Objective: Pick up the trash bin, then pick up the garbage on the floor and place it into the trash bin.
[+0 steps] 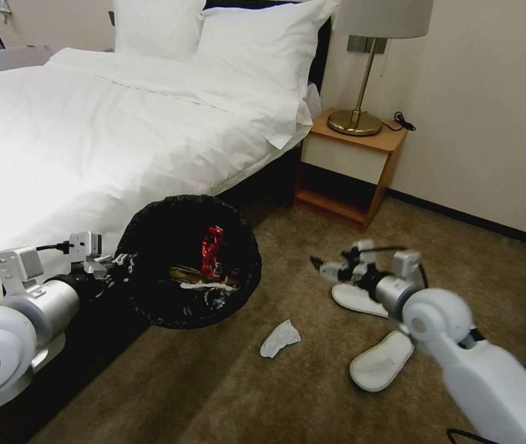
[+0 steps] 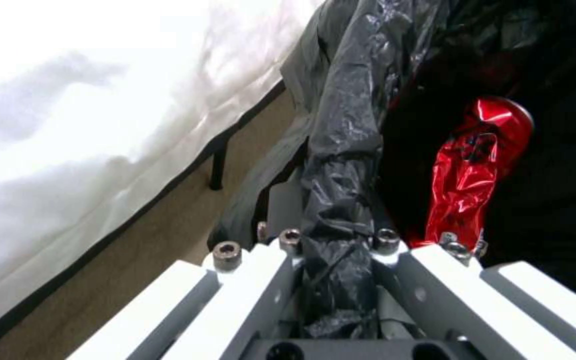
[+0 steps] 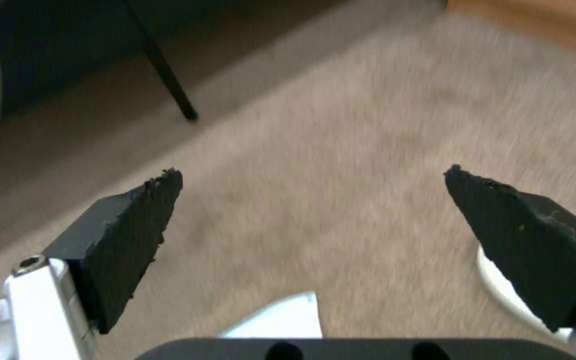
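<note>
My left gripper (image 1: 116, 265) is shut on the rim of the trash bin (image 1: 152, 246), holding it off the floor beside the bed, tilted with its mouth toward me. The left wrist view shows the crinkled black bag rim (image 2: 341, 215) pinched between the jaws. Inside the bin lie a crushed red can (image 1: 211, 250) (image 2: 471, 170), gold-brown wrappers and a white tissue. My right gripper (image 1: 319, 264) (image 3: 311, 170) hovers open over the carpet, nothing between its fingers. A crumpled white tissue (image 1: 279, 338) (image 3: 281, 320) lies on the floor between the bin and two white slippers (image 1: 358, 299) (image 1: 381, 361).
The white bed (image 1: 90, 135) runs along the left, its dark base behind the bin. A wooden nightstand (image 1: 349, 163) with a brass lamp (image 1: 356, 120) stands at the far wall. Brown carpet (image 1: 244, 394) spreads in front.
</note>
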